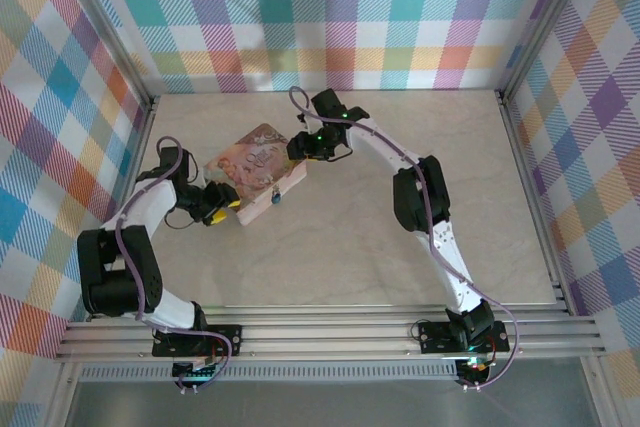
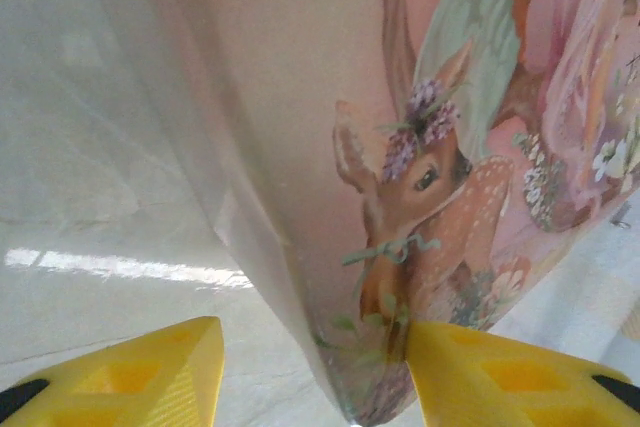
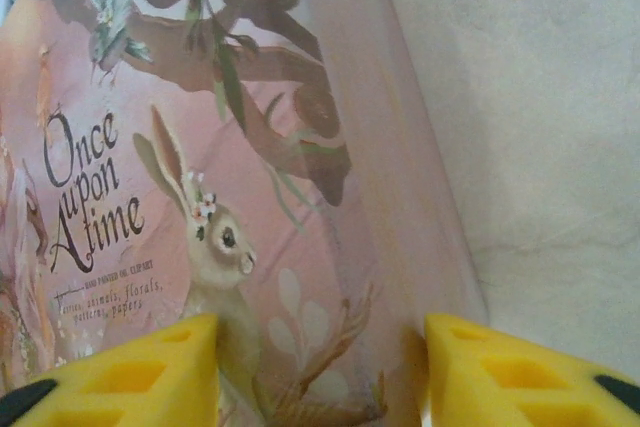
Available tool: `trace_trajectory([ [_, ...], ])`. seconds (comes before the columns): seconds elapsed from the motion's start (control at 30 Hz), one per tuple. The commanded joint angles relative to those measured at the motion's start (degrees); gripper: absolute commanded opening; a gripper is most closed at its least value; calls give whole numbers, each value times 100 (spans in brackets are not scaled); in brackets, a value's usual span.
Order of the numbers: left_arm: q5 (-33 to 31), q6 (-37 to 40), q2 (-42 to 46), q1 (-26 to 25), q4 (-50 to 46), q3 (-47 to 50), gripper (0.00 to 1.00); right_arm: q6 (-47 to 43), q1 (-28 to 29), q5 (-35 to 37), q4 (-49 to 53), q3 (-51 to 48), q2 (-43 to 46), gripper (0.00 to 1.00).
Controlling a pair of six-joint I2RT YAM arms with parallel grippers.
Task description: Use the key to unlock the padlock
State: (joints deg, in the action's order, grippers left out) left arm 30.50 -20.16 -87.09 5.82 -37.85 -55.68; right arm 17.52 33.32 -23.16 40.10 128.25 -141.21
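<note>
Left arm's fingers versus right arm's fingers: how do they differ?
The left yellow fingers straddle a corner of the pink floral rectangular tin, by its painted deer; the right yellow fingers sit by its painted rabbit. Left is at the tin's near-left end, right at its far-right. Both pairs are open.

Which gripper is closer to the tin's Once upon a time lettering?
Right. The right gripper is at the far corner of the tin, the lettering just ahead of it. The left gripper is at the near corner, by the deer.
</note>
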Motion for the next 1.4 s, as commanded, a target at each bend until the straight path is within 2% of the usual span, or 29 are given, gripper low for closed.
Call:
trace_trajectory([
  [0.0,-66,-235,-504,-15,294,-242,51,-212,122,-49,299,-422,291,47],
  [0.3,80,-233,-1662,-581,131,-1602,49,-23,-1,71,130,-1056,734,48],
  [0.53,127,-375,-2592,-1215,39,-2816,49,499,-485,29,-429,-2001,1311,48],
  [0.93,210,-522,-4204,-2278,-467,-5186,49,601,-1085,339,-513,-3032,2056,50],
  [1.37,255,-895,-4843,-2874,-392,-6176,49,568,-1541,797,-266,-3499,2649,55],
])
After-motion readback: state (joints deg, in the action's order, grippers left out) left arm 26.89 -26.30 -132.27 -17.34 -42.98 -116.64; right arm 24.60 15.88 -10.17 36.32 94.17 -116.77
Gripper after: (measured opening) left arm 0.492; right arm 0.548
